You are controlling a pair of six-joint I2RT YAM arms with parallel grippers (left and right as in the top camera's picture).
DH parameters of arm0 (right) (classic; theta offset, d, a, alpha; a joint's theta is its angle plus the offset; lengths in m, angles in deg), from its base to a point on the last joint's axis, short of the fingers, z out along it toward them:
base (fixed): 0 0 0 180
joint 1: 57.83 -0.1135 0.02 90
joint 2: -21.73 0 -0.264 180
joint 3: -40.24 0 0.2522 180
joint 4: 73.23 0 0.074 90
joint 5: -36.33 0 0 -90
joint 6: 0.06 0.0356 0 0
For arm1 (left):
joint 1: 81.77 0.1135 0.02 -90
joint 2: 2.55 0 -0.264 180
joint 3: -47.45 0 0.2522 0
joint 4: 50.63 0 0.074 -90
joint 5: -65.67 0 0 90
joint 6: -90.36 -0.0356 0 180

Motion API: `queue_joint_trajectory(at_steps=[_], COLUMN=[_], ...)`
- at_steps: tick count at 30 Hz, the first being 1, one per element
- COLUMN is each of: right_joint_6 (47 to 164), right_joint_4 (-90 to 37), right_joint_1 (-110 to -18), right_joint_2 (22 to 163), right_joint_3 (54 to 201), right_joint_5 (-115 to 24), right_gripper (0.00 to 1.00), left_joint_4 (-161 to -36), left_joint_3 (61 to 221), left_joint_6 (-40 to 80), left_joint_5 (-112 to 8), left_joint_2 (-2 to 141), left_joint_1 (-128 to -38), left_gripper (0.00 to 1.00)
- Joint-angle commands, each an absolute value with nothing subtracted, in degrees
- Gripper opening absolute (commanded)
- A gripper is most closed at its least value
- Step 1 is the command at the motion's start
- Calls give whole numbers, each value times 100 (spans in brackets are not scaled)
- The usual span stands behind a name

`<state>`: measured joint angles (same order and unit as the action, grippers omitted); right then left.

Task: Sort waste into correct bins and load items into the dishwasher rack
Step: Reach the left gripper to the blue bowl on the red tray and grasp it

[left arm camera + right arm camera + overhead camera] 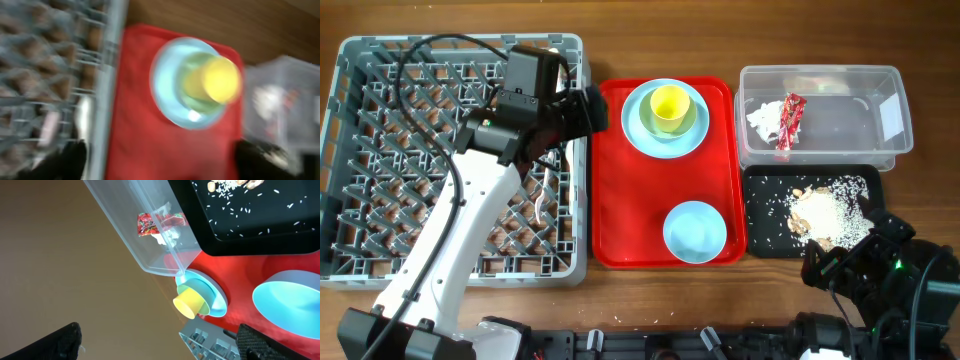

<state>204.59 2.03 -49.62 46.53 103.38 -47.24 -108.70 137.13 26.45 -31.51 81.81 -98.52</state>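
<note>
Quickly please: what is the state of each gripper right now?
Left gripper: open, holding nothing.
Right gripper: open, holding nothing.

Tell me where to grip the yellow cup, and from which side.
Grip its rim from above, one finger inside and one outside. The cup stands upright on the plate, its open mouth up, with nothing over it.

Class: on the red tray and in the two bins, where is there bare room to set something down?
Red tray: bare between the plate and the bowl, and left of the bowl. Clear tub: bare right of the wrapper; napkin and wrapper crowd its left. Black tray: crowded with rice scraps.
</note>
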Motion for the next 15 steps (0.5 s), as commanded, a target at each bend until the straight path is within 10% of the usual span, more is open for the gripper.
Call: queue_joint_trajectory(at_steps=[1, 5, 15], right_joint_6=[20861, 20859, 20859], right_joint_4=[196, 196, 196], right_joint_1=[-4927, -4927, -4927], right_joint_2=[4626, 4626, 4626], right_joint_3=[10386, 10386, 10386], right_joint_5=[-4676, -4676, -4676], right_gripper=[100, 100, 100], left_joint_4=[-11076, -11522, -9924], left_joint_3=[13761, 13553, 12773], left_joint_6=[2619, 2625, 3134], left_joint_5=[-4703, -4666, -2622], left_joint_2=[8098, 8137, 9586], left_joint_1=[-10171, -11019, -13955], left_gripper=[39, 17, 12])
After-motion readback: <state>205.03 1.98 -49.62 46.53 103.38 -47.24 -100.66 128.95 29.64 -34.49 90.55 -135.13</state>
